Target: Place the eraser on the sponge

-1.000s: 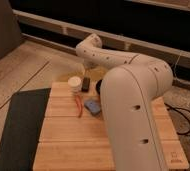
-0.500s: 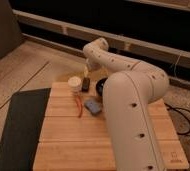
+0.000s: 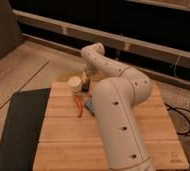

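My white arm (image 3: 119, 100) rises from the bottom of the camera view and bends back over the wooden table (image 3: 63, 140). The dark gripper (image 3: 85, 81) hangs from the wrist near the table's back edge. It is just right of a small white labelled container (image 3: 75, 83). A corner of the blue-grey sponge (image 3: 89, 105) shows on the table in front of the gripper, and the arm covers the remainder of it. The eraser is hidden.
A thin red-orange strip (image 3: 79, 107) lies just left of the sponge. A dark mat (image 3: 20, 127) lies on the floor along the table's left side. A dark wall with ledges (image 3: 138, 37) runs behind the table.
The arm's upper joint has dropped lower. The gripper has stayed over the back of the table beside the white container.
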Motion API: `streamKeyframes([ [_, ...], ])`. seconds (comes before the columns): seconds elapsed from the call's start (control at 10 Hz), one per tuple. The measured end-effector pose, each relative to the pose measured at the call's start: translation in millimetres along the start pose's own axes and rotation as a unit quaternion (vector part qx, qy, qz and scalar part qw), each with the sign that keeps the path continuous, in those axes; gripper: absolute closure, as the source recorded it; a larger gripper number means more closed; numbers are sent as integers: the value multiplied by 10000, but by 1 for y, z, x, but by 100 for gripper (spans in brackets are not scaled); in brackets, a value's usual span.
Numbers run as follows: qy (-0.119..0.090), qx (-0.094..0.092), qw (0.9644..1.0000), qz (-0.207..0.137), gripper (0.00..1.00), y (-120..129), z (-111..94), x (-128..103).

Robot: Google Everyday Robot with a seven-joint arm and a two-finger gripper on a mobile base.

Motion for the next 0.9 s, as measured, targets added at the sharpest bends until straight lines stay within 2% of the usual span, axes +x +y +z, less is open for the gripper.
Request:
streamKeyframes([
  [0.1,46,-73,10000,19,35,1,5,0],
  [0.6,66,-698,9971,292,35,14,35,-8],
  [0.9,148,-833,9957,382,37,13,48,-4],
])
